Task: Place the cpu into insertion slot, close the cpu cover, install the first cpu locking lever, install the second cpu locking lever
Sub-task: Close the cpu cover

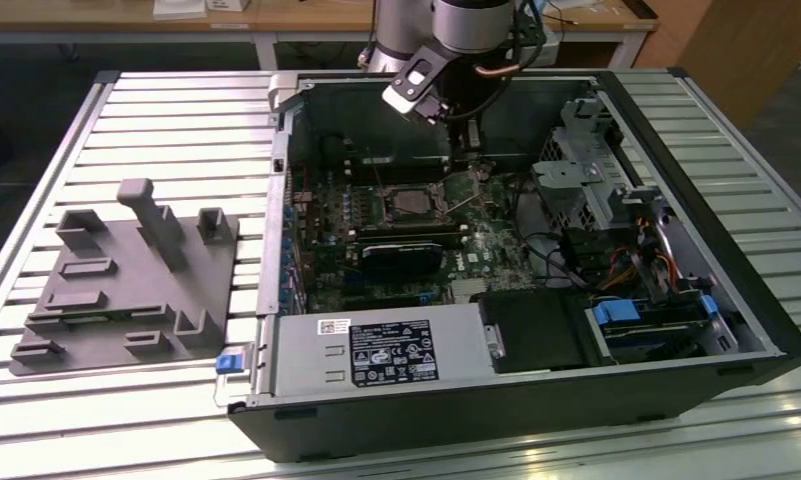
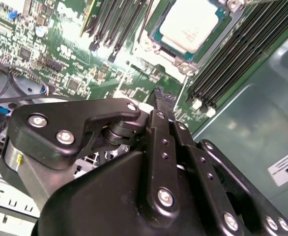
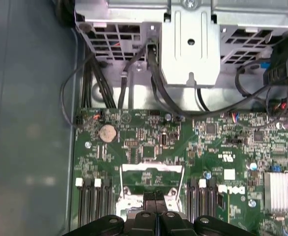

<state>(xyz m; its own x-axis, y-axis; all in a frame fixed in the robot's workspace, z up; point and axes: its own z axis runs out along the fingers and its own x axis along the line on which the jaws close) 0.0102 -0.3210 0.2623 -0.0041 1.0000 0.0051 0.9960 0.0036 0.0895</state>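
One closed gripper (image 2: 162,96) hangs near one cpu (image 2: 189,28).

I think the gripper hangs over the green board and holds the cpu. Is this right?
No. The gripper hangs over the green board, but holds nothing: the second wrist view shows the cpu lying in the insertion slot.
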